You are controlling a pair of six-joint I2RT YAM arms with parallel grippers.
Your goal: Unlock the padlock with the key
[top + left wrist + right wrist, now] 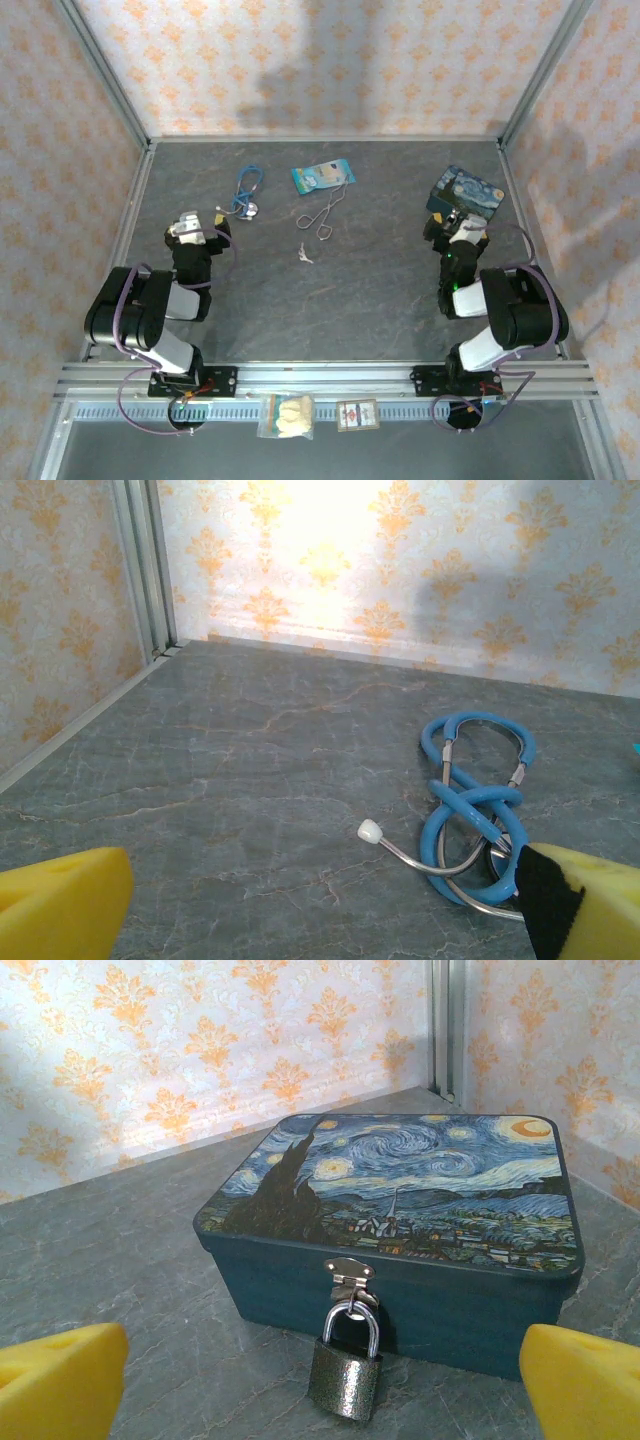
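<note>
The padlock (345, 1375), a small dark speckled body with a silver shackle, hangs from the hasp of the painted tin (400, 1190) and rests on the table. My right gripper (322, 1405) is open just in front of it, with a yellow finger (60, 1380) on each side and nothing between them. From above, the right gripper (456, 224) sits at the tin (468, 192). The tiny pale key (305, 253) lies loose mid-table, apart from both arms. My left gripper (214, 228) is open and empty, raised over the table near the stethoscope (475, 800).
Silver forceps (322, 215) lie just beyond the key, and a blue packet (323, 176) lies behind them. The blue stethoscope (246, 195) is at the back left. Patterned walls and metal posts enclose the table. Two small packets (285, 414) sit on the front rail.
</note>
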